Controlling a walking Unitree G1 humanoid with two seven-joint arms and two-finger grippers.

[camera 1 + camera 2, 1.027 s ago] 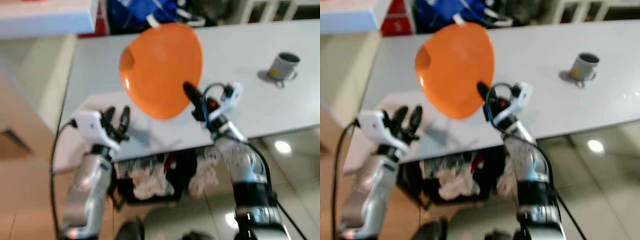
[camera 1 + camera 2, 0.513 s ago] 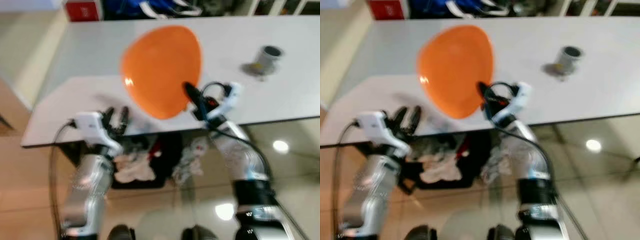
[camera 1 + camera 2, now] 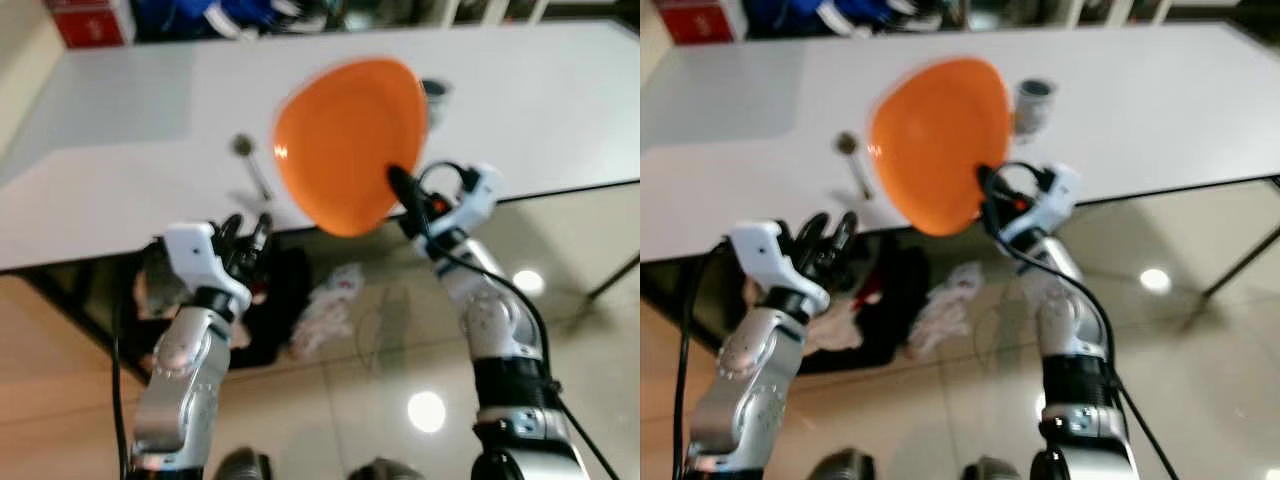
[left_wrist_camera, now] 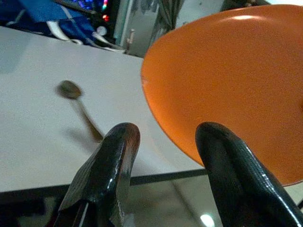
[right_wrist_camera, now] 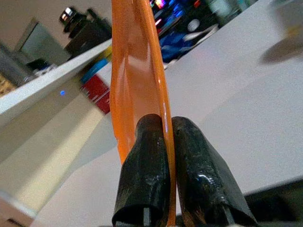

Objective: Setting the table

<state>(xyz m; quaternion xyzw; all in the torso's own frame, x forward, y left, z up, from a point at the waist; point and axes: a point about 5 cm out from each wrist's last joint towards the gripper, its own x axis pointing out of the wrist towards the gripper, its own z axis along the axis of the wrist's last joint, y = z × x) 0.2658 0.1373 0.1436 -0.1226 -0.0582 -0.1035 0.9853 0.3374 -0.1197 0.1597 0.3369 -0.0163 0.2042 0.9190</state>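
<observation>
Here the right gripper [image 3: 397,183] has its fingers pinched on the rim of the orange plate [image 3: 345,140], held tilted above the white desk's [image 3: 120,180] near edge, while the left gripper [image 3: 248,232] waits empty, fingers apart, just short of that edge, spoon [image 3: 252,170] and cup [image 3: 1032,101] on the desk beyond.

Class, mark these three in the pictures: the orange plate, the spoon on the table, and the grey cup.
orange plate [image 3: 345,140], left eye view, centre of its face
spoon [image 3: 857,166], right eye view, mid handle
grey cup [image 3: 1033,105], right eye view, its side wall
</observation>
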